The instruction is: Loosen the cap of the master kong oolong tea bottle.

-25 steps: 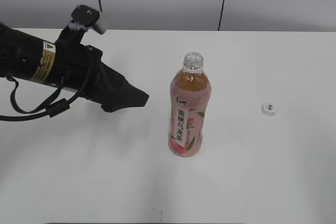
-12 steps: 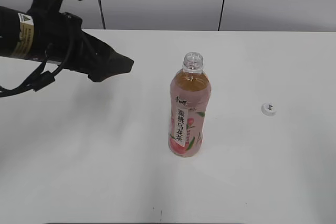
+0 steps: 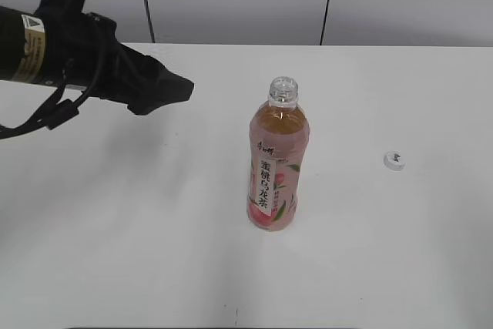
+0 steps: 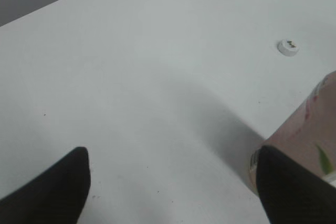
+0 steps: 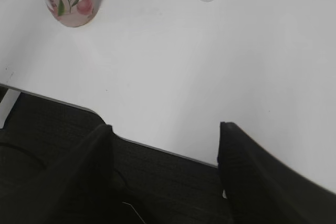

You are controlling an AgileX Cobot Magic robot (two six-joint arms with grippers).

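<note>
Left arm has pulled away from the bottle over the last second: it sat low at mid-left of the exterior frame, close to the bottle's shoulder, and now sits higher, in the upper left. Since half a second ago it has barely shifted, but the retreat is still going on.

The master kong oolong tea bottle [image 3: 278, 161] stands upright at centre frame on the table [image 3: 154, 252], unmoved across all three exterior pictures. Its neck is bare, threads exposed. The cap [image 3: 394, 160] lies on the table at right of frame, well apart from the bottle, also unmoved.

Judgement: the cap is not merely loosened but fully off, so the task appears done; the arms seem to be clearing out.

Left gripper [image 4: 170, 182]: jaws stand wide apart, nothing between them, only bare table. Right gripper [image 5: 165, 150]: jaws also spread, empty, hanging over the near table edge with dark floor below.

View differences:
- Exterior view shows the open bottle mouth; neither wrist view does. The right gripper is absent from it.
- Left wrist view puts the bottle's lower body at the right edge, just beside the right-hand finger; whether they touch I cannot tell. Cap is in the upper right, with its printed mark visible.
- Right wrist view shows the bottle's base at upper left and the cap at top centre, both far from its jaws.
</note>
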